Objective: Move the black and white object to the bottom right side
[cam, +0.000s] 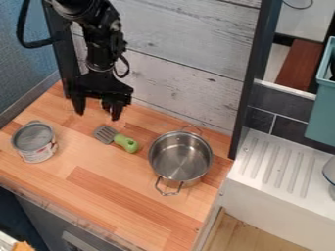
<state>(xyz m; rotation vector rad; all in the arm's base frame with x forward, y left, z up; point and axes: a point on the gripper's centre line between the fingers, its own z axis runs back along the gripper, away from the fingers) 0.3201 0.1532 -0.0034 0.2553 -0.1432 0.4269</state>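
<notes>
Standing upright near the counter's left edge in the camera view, the tin can [38,147] points its round grey end up; long axis vertical, base toward the view's lower edge. Whether that end is lidded or open, cannot tell. Form: short cylinder, raised metal rim, smooth dull-grey circle inside it, pale wrapped side with reddish marks. Counter [114,198]: wood, strips of lighter and darker orange-brown grain. Slotted spatula [117,138] lies aslant, grey head upper left, rounded green handle lower right. Steel saucepan [180,158]: shiny, round, deep, two wire loop handles. Backing panel [183,59]: whitish boards, weathered grain.

Black gripper [98,109] hangs over the counter's far side, fingers spread wide, nothing held between them. Can sits apart from it, below and to the left in the view; spatula lies nearer the gripper, between can and saucepan.
</notes>
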